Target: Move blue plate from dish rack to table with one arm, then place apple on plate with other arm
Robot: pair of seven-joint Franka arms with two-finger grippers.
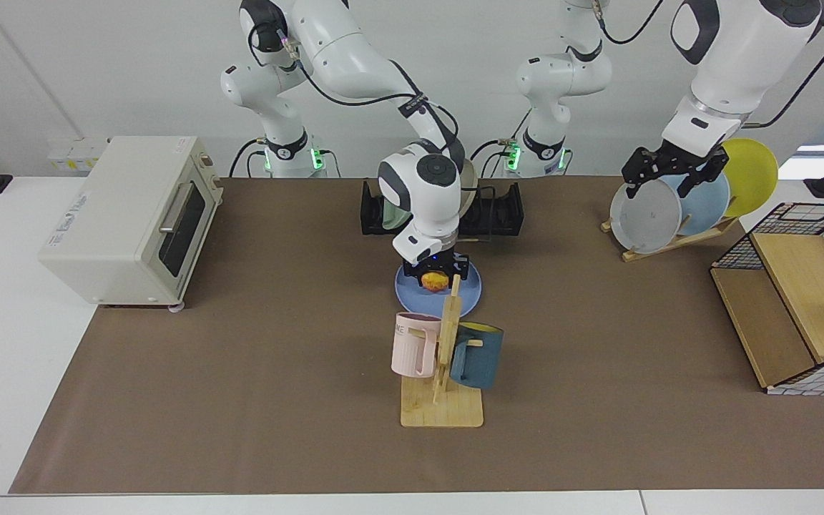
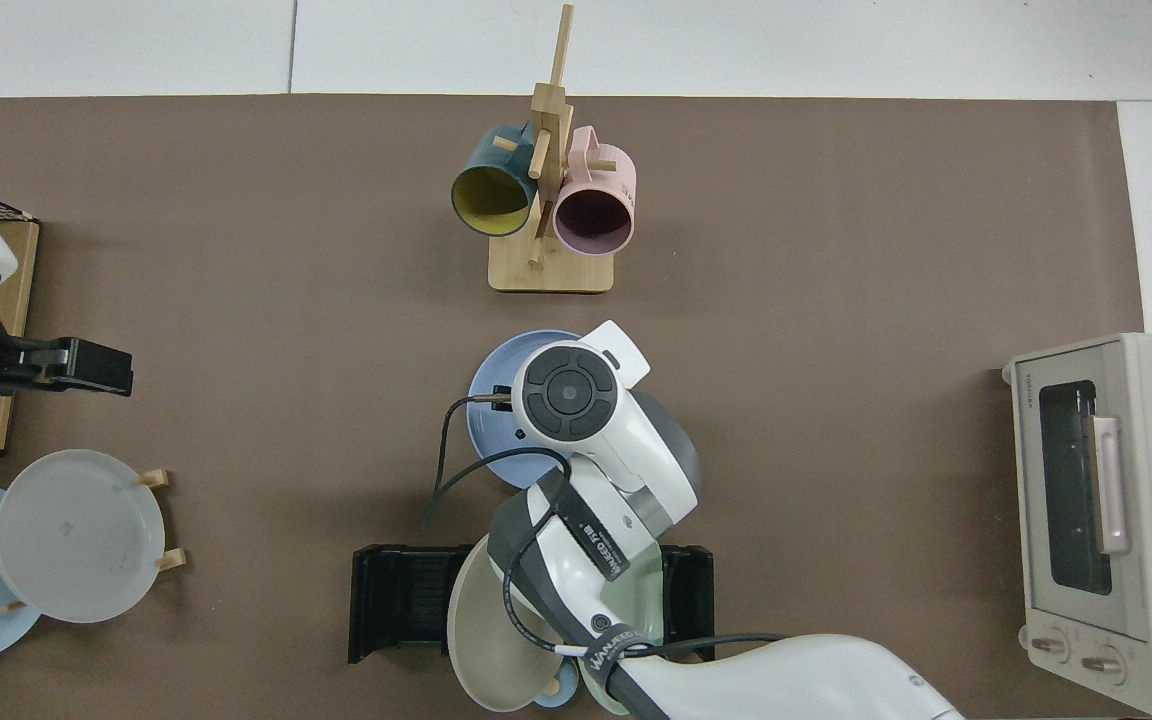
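Observation:
The blue plate (image 1: 409, 292) lies flat on the brown mat of the table (image 1: 240, 372), just ahead of the black dish rack (image 1: 501, 212). My right gripper (image 1: 435, 279) is shut on the apple (image 1: 435, 281) and holds it low over the plate's middle; I cannot tell whether the apple touches the plate. In the top view the right arm's wrist covers the apple, and only the blue plate's (image 2: 489, 425) one side shows. My left gripper (image 1: 660, 183) hangs open and holds nothing, raised in front of the wooden rack's plates. It sits at the edge of the top view as the left gripper (image 2: 96, 367).
A mug tree (image 1: 442, 357) with a pink and a dark blue mug stands right in front of the plate. The dish rack (image 2: 401, 600) holds a taupe and a green plate. A toaster oven (image 1: 133, 218), a slanted wooden rack of plates (image 1: 677, 207) and a wire basket (image 1: 805, 307) flank the mat.

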